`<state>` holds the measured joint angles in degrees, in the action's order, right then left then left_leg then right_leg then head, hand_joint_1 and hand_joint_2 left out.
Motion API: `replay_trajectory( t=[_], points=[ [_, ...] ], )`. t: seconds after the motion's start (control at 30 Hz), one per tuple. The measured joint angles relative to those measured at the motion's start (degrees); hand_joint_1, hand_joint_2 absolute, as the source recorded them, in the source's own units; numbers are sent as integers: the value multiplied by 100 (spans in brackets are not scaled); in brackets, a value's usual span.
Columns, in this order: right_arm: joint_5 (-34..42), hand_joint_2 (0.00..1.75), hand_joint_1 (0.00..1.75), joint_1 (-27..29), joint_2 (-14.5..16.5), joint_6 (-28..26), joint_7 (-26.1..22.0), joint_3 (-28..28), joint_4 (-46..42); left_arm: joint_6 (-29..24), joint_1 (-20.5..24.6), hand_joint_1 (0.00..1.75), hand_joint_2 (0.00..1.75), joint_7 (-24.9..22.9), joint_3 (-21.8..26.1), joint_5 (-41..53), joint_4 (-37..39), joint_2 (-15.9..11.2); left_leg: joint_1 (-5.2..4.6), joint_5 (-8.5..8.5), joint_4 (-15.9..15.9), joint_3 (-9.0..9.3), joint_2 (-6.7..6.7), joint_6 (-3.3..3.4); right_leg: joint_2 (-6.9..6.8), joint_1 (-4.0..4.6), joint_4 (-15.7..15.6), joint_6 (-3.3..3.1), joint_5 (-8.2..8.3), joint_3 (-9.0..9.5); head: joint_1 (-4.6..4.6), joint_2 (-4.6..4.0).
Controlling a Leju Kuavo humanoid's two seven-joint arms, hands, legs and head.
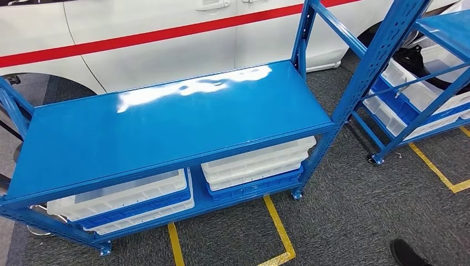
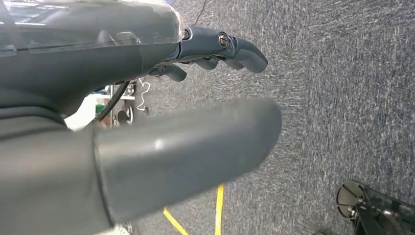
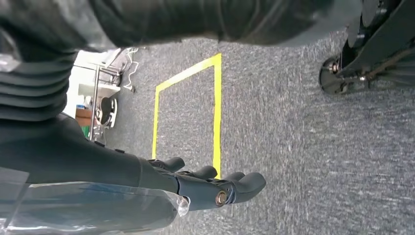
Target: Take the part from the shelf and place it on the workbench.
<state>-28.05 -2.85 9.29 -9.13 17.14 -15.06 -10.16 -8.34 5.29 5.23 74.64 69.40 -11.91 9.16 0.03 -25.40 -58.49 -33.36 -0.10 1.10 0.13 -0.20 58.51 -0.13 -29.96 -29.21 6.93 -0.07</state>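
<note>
A blue metal shelf [image 1: 166,122] stands before me in the head view, its glossy top board reflecting light. On its lower level lie stacked white and blue trays [image 1: 122,197] and a second stack [image 1: 255,166]. My left hand [image 2: 147,63] hangs over grey carpet, its thick thumb [image 2: 195,147] and dark fingers [image 2: 240,49] stretched out and apart, holding nothing. My right hand [image 3: 161,181] hangs likewise over the carpet, with its fingers [image 3: 244,183] extended and nothing in them.
A second blue shelf [image 1: 388,50] with white trays [image 1: 427,94] stands to the right. A white car [image 1: 166,44] with a red stripe is behind. Yellow tape [image 1: 280,227] marks the carpet. A dark shoe [image 1: 407,254] is at the lower right. A caster [image 3: 333,78] is near my right hand.
</note>
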Motion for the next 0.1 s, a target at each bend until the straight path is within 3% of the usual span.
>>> replay_trajectory(
  t=[0.1],
  points=[
    [-24, 175, 0, 8, -5, 39, 12, 2, -3, -8, -9, 0, 175, -56, -39, -14, -1, -2, 0, -1, 0, -1, 0, -1, 0, -2, -1, 0, 0, 0, 0, 0]
  ],
)
